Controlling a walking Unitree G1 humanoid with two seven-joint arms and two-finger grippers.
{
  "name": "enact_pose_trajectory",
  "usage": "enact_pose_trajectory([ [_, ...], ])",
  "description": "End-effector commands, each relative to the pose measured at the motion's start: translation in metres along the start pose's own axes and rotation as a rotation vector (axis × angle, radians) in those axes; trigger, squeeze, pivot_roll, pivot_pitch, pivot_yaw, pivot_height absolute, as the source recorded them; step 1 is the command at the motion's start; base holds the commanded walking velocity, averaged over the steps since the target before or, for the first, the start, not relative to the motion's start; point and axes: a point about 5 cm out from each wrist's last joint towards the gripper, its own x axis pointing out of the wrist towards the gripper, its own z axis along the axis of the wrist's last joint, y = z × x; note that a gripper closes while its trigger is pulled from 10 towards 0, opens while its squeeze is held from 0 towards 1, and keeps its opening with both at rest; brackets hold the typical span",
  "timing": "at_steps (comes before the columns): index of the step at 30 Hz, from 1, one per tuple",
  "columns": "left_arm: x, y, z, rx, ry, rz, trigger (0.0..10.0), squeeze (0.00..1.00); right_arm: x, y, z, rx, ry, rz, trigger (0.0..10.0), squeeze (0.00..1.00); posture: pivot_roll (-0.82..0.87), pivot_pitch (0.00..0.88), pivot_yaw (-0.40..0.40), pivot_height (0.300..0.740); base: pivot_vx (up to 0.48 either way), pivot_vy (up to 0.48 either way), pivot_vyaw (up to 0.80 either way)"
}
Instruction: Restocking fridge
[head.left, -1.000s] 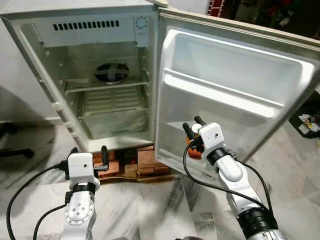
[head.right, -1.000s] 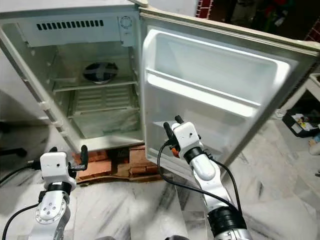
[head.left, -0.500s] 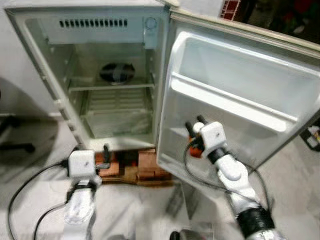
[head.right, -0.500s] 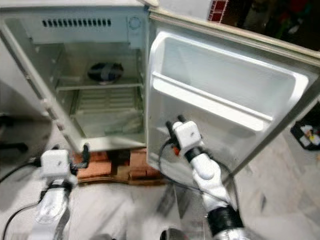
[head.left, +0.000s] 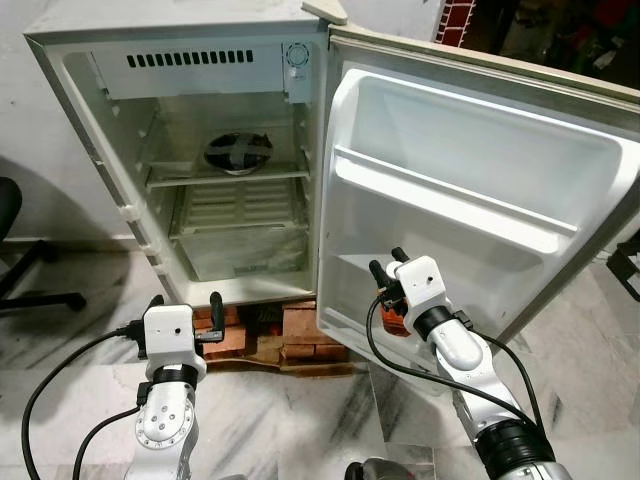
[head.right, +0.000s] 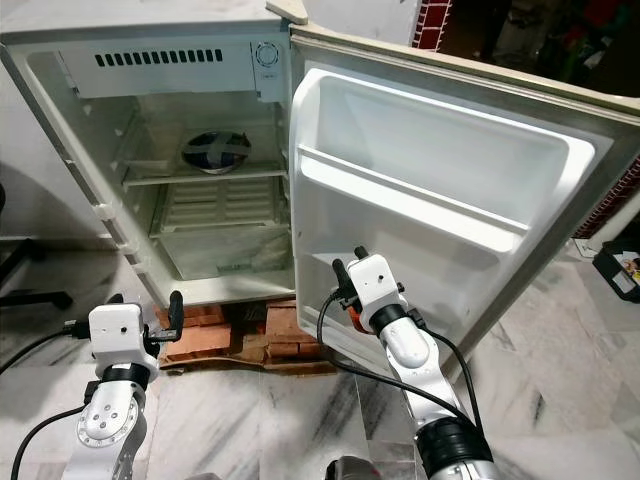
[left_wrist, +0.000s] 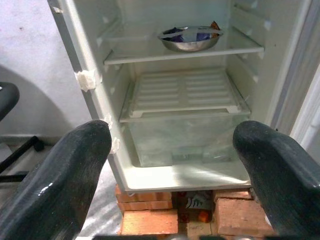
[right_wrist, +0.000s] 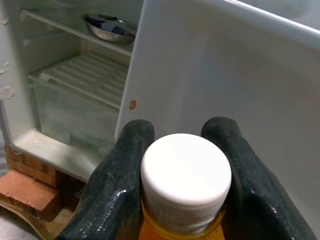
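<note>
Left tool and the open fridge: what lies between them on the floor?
Red bricks under the fridge, just beyond the open left tool; the left wrist view shows them between its fingers.

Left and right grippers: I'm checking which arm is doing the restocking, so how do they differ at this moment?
The right gripper is shut on an orange bottle with a white cap, while the left gripper is open and holds nothing. The right one is raised close to the inside of the fridge door; the left one sits lower, facing the fridge's shelves. Both have two black fingers.
</note>
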Motion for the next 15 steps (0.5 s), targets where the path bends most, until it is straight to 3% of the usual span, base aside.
enact_pose_trajectory([
  [1,0.0013,0.0016,-0.0018,0.013,0.013,0.001,10.0,0.00,0.0016,-0.0043,0.0015,-0.001,0.001,-0.015,10.0,0.00,-0.01,0.064,0.007,0.740,0.000,0.000,0.00],
  [8,0.0016,0.0017,-0.0023,0.017,0.016,0.005,10.0,0.00,0.0020,-0.0048,-0.0005,0.007,0.009,-0.022,10.0,0.00,-0.01,0.064,0.007,0.740,0.000,0.000,0.00],
  [15,0.0023,0.0022,-0.0023,0.021,0.015,0.007,10.0,0.00,0.0032,-0.0051,0.0010,0.013,0.001,-0.025,10.0,0.00,-0.01,0.066,0.011,0.699,0.000,0.000,0.00],
])
